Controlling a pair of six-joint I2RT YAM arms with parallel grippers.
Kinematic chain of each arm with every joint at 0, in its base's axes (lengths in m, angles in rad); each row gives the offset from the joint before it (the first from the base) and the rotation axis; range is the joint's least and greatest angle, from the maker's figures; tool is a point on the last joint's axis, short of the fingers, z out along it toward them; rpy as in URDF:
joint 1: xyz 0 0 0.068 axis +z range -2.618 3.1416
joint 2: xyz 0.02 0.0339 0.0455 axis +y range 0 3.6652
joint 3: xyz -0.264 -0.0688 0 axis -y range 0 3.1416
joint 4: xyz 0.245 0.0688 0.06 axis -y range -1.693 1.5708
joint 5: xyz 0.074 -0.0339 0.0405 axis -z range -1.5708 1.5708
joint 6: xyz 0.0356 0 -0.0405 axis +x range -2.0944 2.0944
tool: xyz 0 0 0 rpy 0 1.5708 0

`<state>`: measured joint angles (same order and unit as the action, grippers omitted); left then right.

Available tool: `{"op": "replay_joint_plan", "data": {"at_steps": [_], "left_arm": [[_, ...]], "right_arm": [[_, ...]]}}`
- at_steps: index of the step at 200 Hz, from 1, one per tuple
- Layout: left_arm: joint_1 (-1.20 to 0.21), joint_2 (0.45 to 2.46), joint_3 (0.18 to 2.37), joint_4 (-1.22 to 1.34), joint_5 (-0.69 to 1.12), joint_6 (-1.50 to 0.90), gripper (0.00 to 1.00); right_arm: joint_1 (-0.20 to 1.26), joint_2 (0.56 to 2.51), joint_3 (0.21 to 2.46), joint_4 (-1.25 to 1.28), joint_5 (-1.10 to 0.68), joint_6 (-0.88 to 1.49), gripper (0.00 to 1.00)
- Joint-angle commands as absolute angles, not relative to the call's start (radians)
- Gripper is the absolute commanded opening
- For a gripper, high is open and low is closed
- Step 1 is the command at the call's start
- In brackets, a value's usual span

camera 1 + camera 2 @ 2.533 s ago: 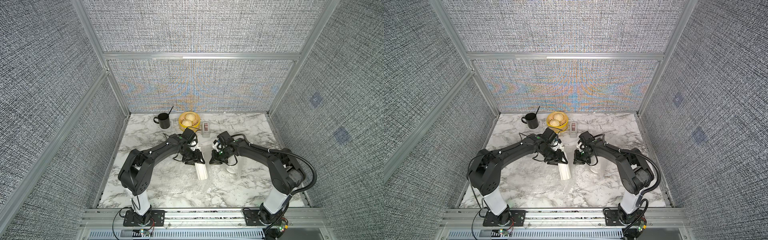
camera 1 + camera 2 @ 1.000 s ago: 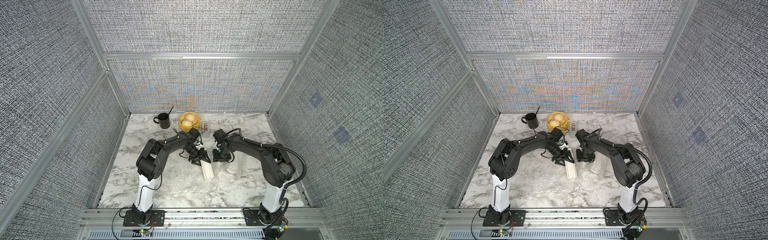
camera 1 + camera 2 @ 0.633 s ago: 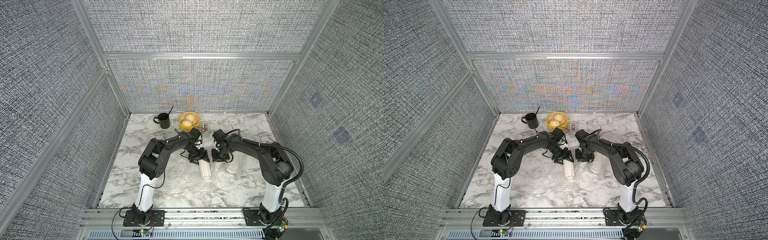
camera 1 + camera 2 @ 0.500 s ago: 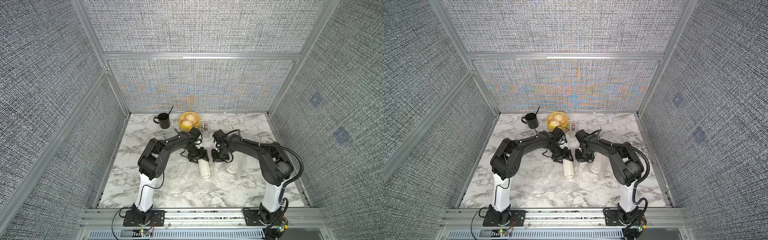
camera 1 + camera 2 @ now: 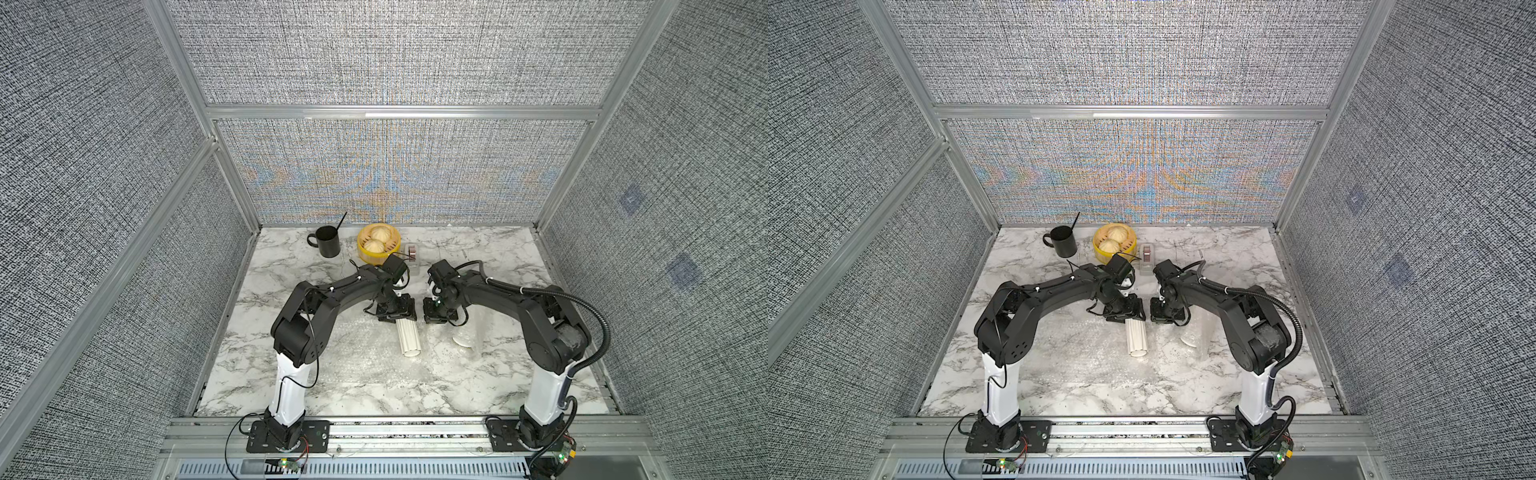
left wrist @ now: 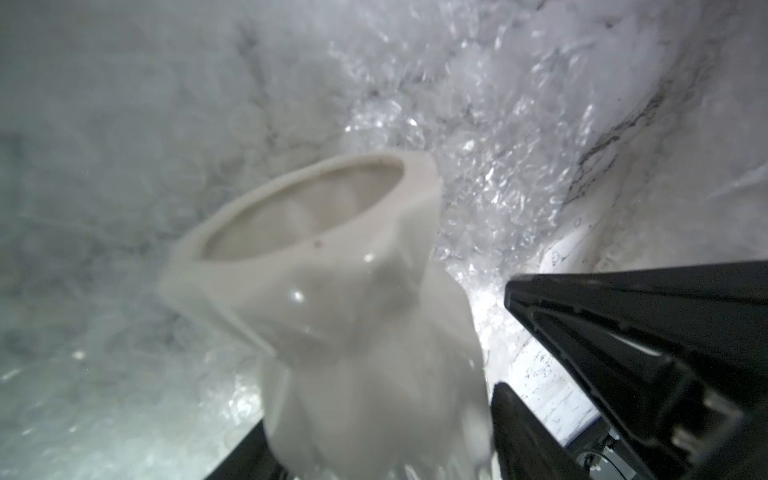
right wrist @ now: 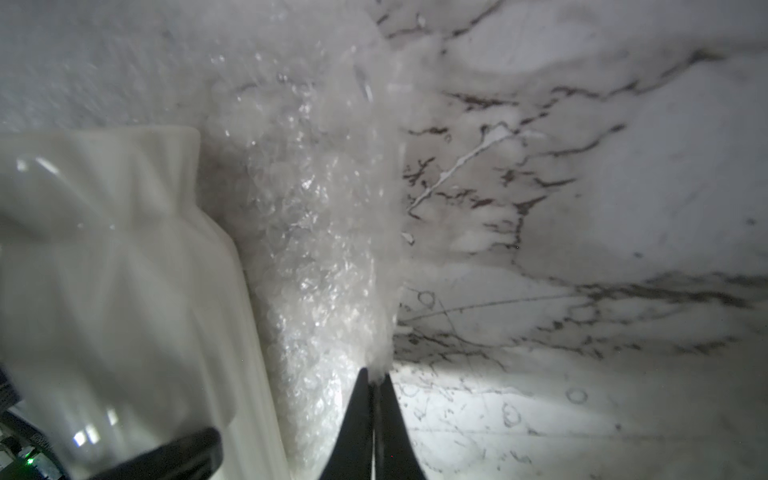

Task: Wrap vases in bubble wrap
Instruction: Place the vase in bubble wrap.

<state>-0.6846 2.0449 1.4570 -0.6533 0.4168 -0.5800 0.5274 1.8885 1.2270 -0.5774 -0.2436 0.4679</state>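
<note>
- Though faint against the marble table point(image 5: 291, 374), note the bubble wrap point(image 5: 365, 359) spread flat over the middle in both top views.
- On that sheet, lying on its side: the slim vase point(image 5: 408, 338), white and ribbed, open mouth toward the back wall, base toward the near edge.
- At the mouth end, straddling the body: the left gripper point(image 5: 398, 318). Jaws spread on either side in the left wrist view, with bubble wrap showing between one finger point(image 6: 623, 332) and the narrow neck. Pressing the wider body or loose around it: cannot tell.
- Just beside, on the vase's right: the right gripper point(image 7: 374, 376), tips clamped together on an edge of the bubble wrap, with the sheet standing up as a glossy fold alongside the vase.
- Near the right arm's elbow: a second vase point(image 5: 462, 341), only partly seen through clear wrap standing around it; shape not clear enough to describe.
- At the back, well apart from both arms: a black mug point(image 5: 328, 242) with a thin stick in it, a yellow steamer point(image 5: 365, 251) holding two buns, and a small brownish item point(image 5: 412, 252) just beside the steamer.
</note>
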Motion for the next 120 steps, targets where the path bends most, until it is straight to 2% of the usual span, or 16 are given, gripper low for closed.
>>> {"op": "replay_joint_plan", "data": {"at_steps": [1, 49, 81, 120], "left_arm": [[-0.690, 2.051, 1.456, -0.656, 0.359, -0.585, 0.65], [-0.696, 2.031, 1.460, -0.644, 0.353, -0.611, 0.51], [-0.696, 1.992, 1.445, -0.635, 0.369, -0.617, 0.47], [-0.696, 1.915, 1.422, -0.611, 0.428, -0.648, 0.46]], "right_arm": [[0.526, 1.881, 1.219, -0.558, -0.241, 0.471, 0.01], [0.522, 1.864, 1.205, -0.531, -0.231, 0.467, 0.00], [0.522, 1.861, 1.206, -0.517, -0.228, 0.463, 0.00], [0.521, 1.862, 1.208, -0.501, -0.230, 0.451, 0.00]]}}
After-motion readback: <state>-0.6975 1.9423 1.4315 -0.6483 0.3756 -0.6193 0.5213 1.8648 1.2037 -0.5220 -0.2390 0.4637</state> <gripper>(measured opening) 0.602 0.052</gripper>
